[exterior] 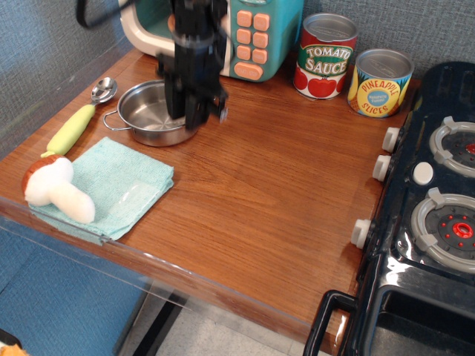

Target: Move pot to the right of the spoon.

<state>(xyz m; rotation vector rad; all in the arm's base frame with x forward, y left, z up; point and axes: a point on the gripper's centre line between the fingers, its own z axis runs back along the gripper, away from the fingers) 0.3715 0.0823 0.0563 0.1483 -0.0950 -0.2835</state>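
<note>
The stainless-steel pot [151,114] is seen resting on the counter [252,185] just right of the spoon [83,117], directly beneath the pincer [193,111] at its right rim, though whether the pincer is clamped cannot be told.

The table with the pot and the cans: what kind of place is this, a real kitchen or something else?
Probably a toy kitchen set up for play or testing, not a real one. A plastic stove with stubby white knobs stands beside the wooden table, a pastel toy microwave sits at the back, and a toy mushroom lies on a cloth.
</note>
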